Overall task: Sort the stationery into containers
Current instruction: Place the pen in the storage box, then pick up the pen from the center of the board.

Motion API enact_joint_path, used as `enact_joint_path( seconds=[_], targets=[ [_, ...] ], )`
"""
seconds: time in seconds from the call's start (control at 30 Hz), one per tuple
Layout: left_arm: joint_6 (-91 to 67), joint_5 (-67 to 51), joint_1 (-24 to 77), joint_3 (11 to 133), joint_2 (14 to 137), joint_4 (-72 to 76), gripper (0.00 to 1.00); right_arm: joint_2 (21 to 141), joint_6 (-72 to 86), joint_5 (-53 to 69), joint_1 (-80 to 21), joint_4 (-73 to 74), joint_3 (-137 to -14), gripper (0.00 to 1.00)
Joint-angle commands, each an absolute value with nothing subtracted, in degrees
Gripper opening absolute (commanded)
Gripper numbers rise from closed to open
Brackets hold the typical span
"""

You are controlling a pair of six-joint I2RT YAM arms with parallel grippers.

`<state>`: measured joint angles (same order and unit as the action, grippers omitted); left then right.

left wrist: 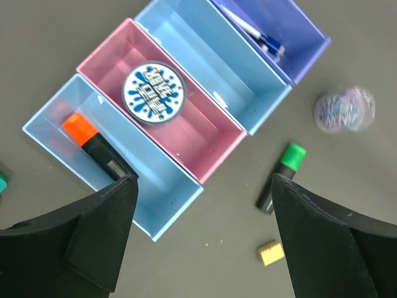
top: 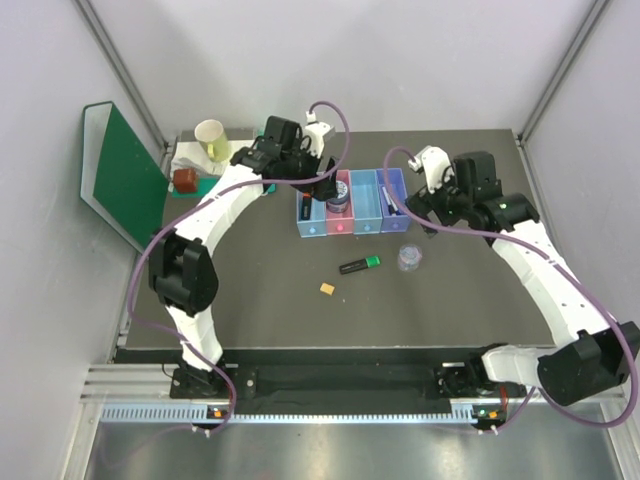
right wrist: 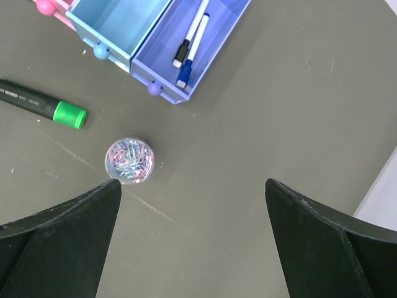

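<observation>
Stationery looks half sorted to us: orange-capped black highlighter [left wrist: 93, 146], round blue-patterned tin [left wrist: 152, 93], slim white pens [right wrist: 192, 40] binned; green-capped black highlighter [left wrist: 280, 177], clear round tub [right wrist: 129, 161], tiny tan block [left wrist: 271, 253] lie loose; left gripper [left wrist: 205, 181] and right gripper [right wrist: 192, 184] gape empty.

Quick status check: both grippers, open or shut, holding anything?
Left gripper: open, holding nothing.
Right gripper: open, holding nothing.

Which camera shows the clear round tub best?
Right wrist: the clear round tub sits sharp and unobstructed, its coloured contents visible. The left wrist view shows it blurred near the right edge; the top view shows it only as a small pale disc.
</observation>
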<state>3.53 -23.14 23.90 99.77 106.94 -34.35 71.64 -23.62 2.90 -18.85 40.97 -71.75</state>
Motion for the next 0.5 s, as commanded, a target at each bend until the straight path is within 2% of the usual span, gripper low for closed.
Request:
enact_joint_path(
  seconds=[0.0, 0.2, 0.47],
  targets=[
    [9.92, -24.17, 26.36, 97.48, 100.73, -36.65, 0.93, 67.95, -24.96, 2.29, -18.55, 40.34, -70.41, 1.0],
    [16.43, -21.36, 32.77, 92.91, 98.26, -38.76, 0.93, 66.18, -25.31, 1.32, -17.93, 39.46, -68.65, 1.0],
    [30.12, -18.72, 35.77, 88.25, 98.17, -38.94, 0.93, 62.5, -26.37, 0.18, -16.53, 38.5, -66.36, 1.0]
  ],
)
